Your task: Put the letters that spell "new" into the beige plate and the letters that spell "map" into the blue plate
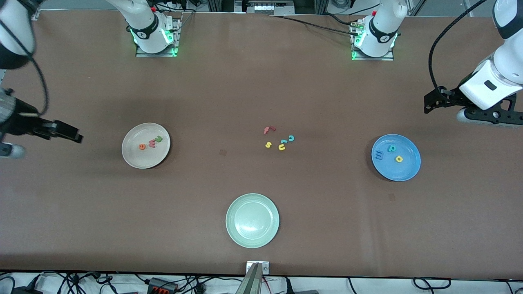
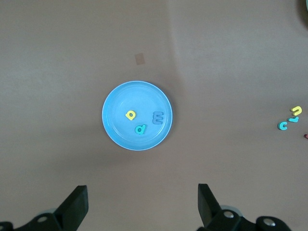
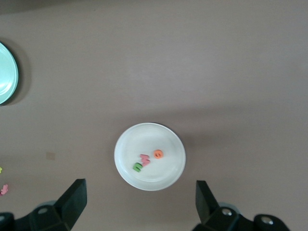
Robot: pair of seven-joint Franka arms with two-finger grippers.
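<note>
The green n point(image 1: 158, 139), pinkish-red w point(image 1: 152, 142) and orange e point(image 1: 142, 146) lie in the beige plate point(image 1: 132, 157); the blue m point(image 1: 379, 154), teal p point(image 1: 391, 148) and yellow a point(image 1: 398, 159) lie in the blue plate point(image 1: 404, 172). The pale green plate point(image 1: 252, 220) sits nearer the front camera than both. The right gripper point(image 3: 139, 202) hangs beside the beige plate and the left gripper point(image 2: 143, 204) beside the blue plate, each with jaws apart and empty.

Premises: a robotics laboratory. A plain brown worktop point(image 1: 261, 81) carries two white robot arm bases point(image 1: 153, 34) bolted on metal mounting plates, each lit with green status lights. Black cables point(image 1: 310, 23) run across the worktop's top edge toward aluminium framing. Loose wiring and connector blocks point(image 1: 161, 286) lie along the floor edge nearest the front camera. No domestic furnishings are visible.
</note>
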